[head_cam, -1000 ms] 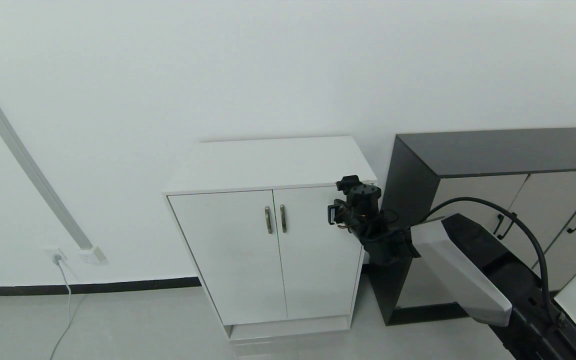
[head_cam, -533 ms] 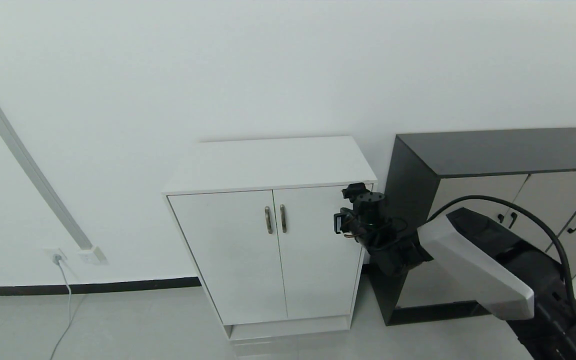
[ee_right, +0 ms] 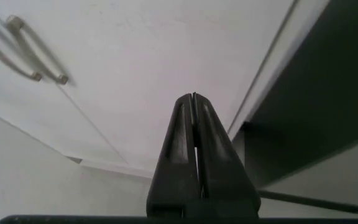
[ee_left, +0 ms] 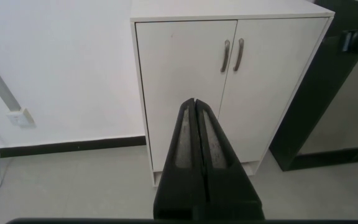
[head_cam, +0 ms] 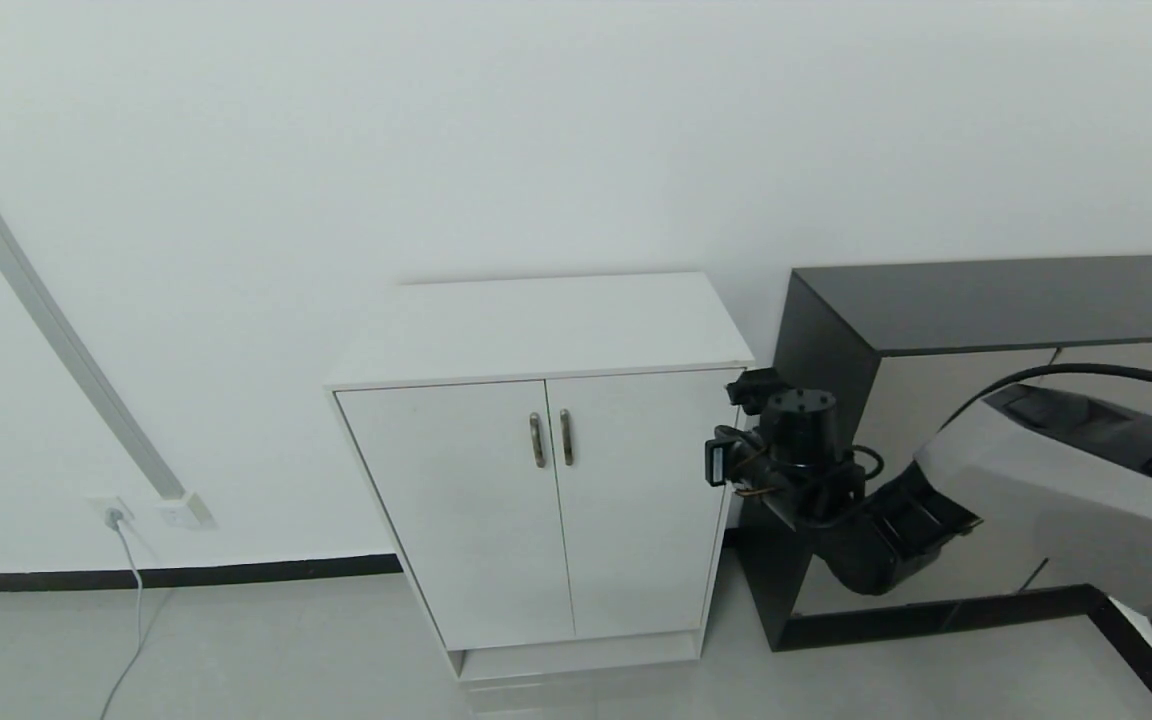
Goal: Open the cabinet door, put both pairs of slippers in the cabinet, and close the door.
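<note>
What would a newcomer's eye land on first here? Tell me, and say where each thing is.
The white cabinet stands against the wall in the middle, both doors shut, its two handles side by side at the centre seam. The right gripper, fingers shut, hangs in front of the right door near its outer edge. A dark cabinet stands close beside the white one, on the robot's right.

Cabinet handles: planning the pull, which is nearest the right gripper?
The right door's handle; the left door's handle lies farther from the right gripper.
</note>
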You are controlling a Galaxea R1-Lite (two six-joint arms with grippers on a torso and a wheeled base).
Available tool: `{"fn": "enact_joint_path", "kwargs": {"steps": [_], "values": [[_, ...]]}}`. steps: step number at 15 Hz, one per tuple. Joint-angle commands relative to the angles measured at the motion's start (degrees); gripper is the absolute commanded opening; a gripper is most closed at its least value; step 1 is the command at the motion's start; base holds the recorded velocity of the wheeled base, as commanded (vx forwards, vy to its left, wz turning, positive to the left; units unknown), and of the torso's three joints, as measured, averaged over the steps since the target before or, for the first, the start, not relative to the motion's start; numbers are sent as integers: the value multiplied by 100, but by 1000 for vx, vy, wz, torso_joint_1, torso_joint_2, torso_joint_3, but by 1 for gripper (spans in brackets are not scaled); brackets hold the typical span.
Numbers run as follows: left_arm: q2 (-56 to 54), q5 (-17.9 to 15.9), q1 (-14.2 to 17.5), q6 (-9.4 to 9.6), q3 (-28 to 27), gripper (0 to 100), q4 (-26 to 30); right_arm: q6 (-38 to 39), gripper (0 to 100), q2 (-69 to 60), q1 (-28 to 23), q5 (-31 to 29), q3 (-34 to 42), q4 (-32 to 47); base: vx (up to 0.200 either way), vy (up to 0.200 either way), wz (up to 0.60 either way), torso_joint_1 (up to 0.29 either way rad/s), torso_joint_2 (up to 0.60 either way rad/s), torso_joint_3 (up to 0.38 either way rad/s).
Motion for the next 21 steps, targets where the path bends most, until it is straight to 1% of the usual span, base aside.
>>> {"fn": "enact_joint_path", "kwargs": {"steps": [1, 3, 5, 6, 7, 9, 11, 12, 14, 16, 17, 21], "values": [[8, 1, 0, -1, 0, 0, 0, -3, 0, -964, -81, -21, 1054, -388, 0, 0, 0, 0, 0, 0], [8, 1, 0, -1, 0, 0, 0, -12, 0, -1465, -371, -21, 1819, -599, 0, 0, 0, 0, 0, 0], [8, 1, 0, -1, 0, 0, 0, -29, 0, -1887, -767, -30, 2601, -977, 0, 0, 0, 0, 0, 0], [-1, 1, 0, -1, 0, 0, 0, -38, 0, -2063, -872, -30, 2874, -1091, 0, 0, 0, 0, 0, 0], [-1, 1, 0, -1, 0, 0, 0, -38, 0, -2511, -1101, -30, 3515, -1188, 0, 0, 0, 0, 0, 0], [8, 1, 0, 8, 0, 0, 0, -38, 0, -3250, -1373, -12, 4438, -1302, 0, 0, 0, 0, 0, 0], [-1, 1, 0, -1, 0, 0, 0, -38, 0, -3953, -1540, 5, 5300, -1355, 0, 0, 0, 0, 0, 0], [8, 1, 0, -1, 0, 0, 0, -38, 0, -4146, -1575, 14, 5546, -1355, 0, 0, 0, 0, 0, 0], [8, 1, 0, -1, 0, 0, 0, -38, 0, -4858, -1637, 23, 6310, -1338, 0, 0, 0, 0, 0, 0], [8, 1, 0, -1, 0, 0, 0, -38, 0, -5359, -1637, 14, 6715, -1294, 0, 0, 0, 0, 0, 0], [8, 10, 0, -1, 0, 0, 0, -38, 0, -5631, -1645, -4, 6715, -1083, 0, 0, 0, 0, 0, 0], [-1, 1, 0, -1, 0, 0, 0, -91, 0, -6941, -1707, 49, 6715, 271, 0, 0, 0, 0, 0, 0]]}}
